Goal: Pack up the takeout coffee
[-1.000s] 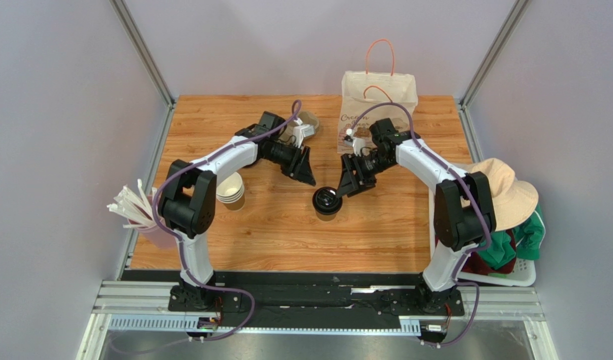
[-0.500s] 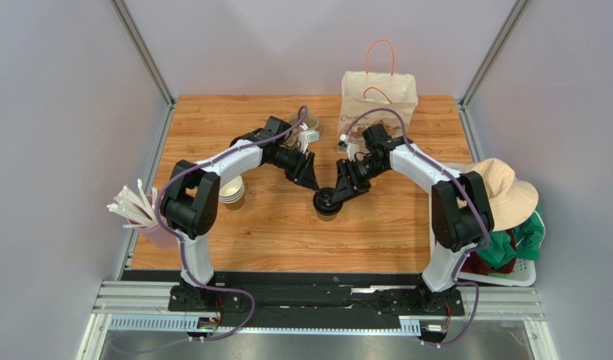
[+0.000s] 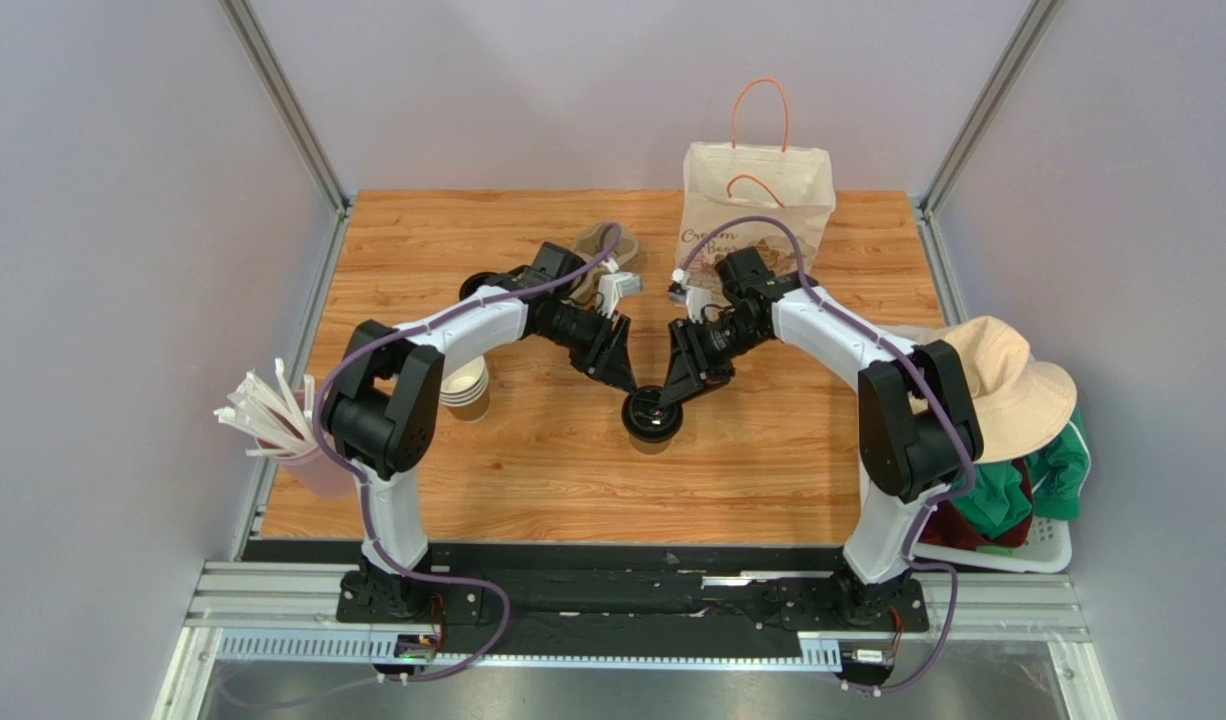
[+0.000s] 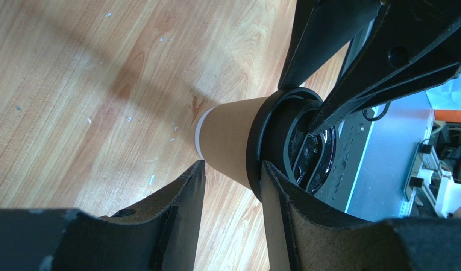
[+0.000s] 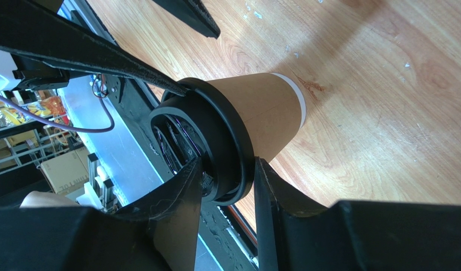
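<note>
The takeout coffee, a kraft-brown cup with a black lid, stands upright mid-table. My right gripper reaches it from the far right. In the right wrist view its jaws pinch the lid's rim, one finger on the lid's top and one under the rim against the cup wall. My left gripper is at the cup's far left side. In the left wrist view it is open, with its tips level with the cup's wall, one by the base and one by the lid.
A paper bag with orange handles stands at the back. A stack of lidless cups is at the left and a bunch of white straws at the left edge. A hat on a basket sits beyond the right edge.
Both grippers have closed in on the cup from either side. The right gripper has come down onto the lid's rim. The cup has shifted slightly toward the near edge.
</note>
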